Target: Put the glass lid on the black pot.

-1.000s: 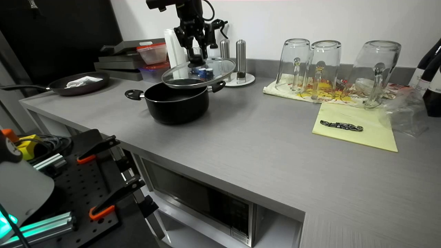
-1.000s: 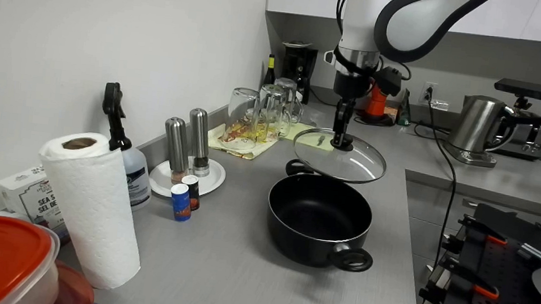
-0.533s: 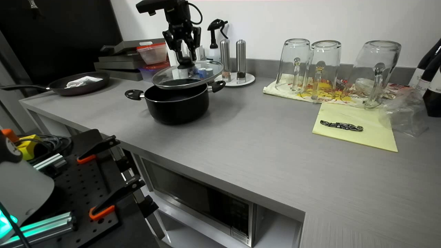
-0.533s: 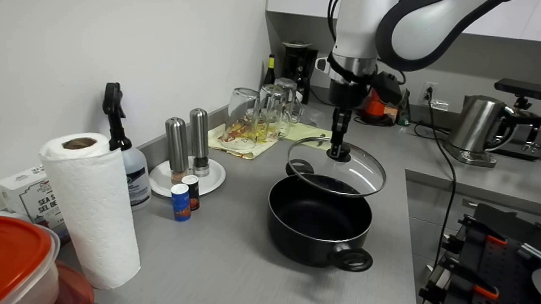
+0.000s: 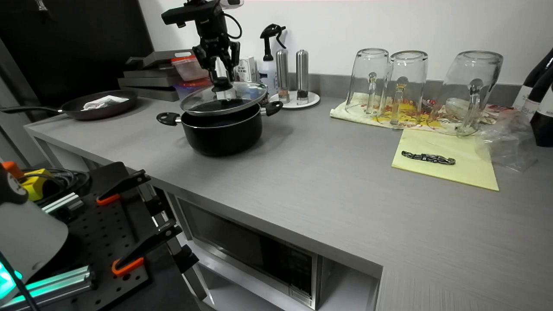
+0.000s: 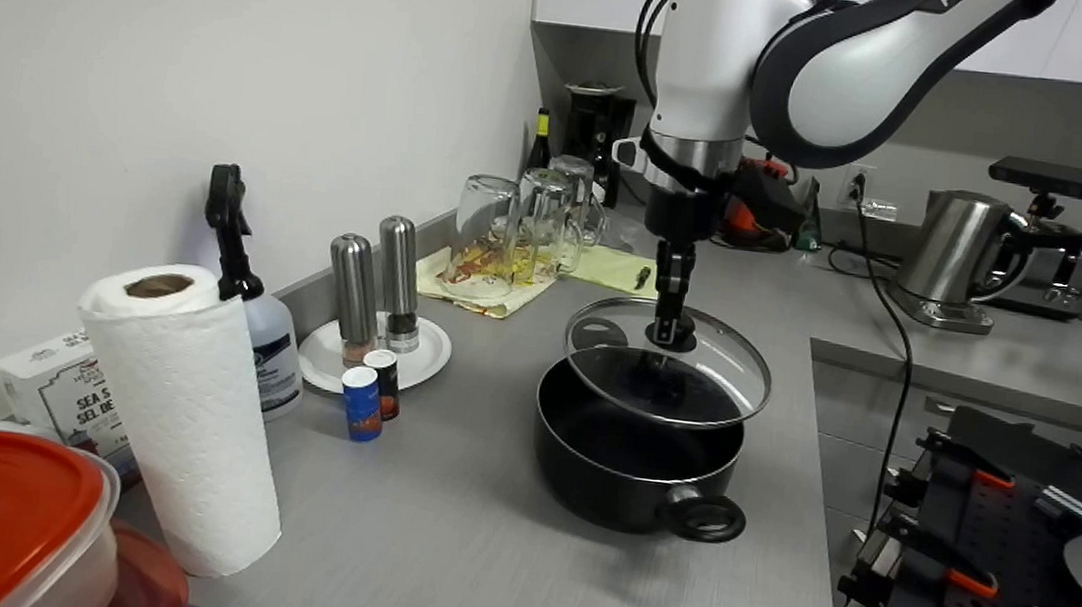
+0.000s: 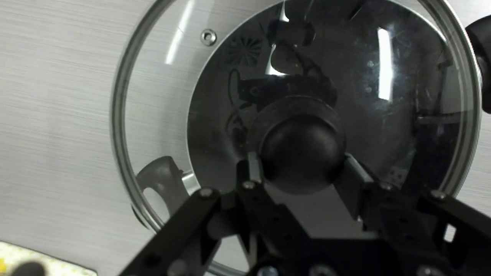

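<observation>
My claw (image 7: pixel 305 165), drawn in snug on the knob (image 7: pixel 301 147), holds the glass lid (image 6: pixel 684 379). The lid hangs lower than a second ago, mostly over the black pot (image 6: pixel 597 490); the wrist view shows overhang at nine o'clock, so I'd nudge toward three.

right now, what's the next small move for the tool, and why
I'd probably ease the tool slightly toward the uncovered pot handle before lowering: in an exterior view the glass lid leaves the black pot open on that side, and in the wrist view counter shows through the glass opposite.
</observation>
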Motion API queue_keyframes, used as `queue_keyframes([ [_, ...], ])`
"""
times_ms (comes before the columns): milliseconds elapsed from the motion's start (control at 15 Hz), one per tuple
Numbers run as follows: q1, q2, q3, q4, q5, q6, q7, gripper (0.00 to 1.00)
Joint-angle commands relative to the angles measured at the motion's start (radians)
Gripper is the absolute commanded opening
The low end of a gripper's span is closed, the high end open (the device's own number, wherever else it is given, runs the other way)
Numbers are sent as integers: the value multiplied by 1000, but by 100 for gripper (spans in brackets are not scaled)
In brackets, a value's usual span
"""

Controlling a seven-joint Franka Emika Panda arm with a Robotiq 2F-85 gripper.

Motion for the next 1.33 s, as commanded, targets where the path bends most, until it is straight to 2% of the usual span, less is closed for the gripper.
queue_keyframes([
  [0, 17, 12, 11, 22, -30, -3, 3, 24],
  [1267, 61, 131, 34, 95, -25, -1, -4, 24],
])
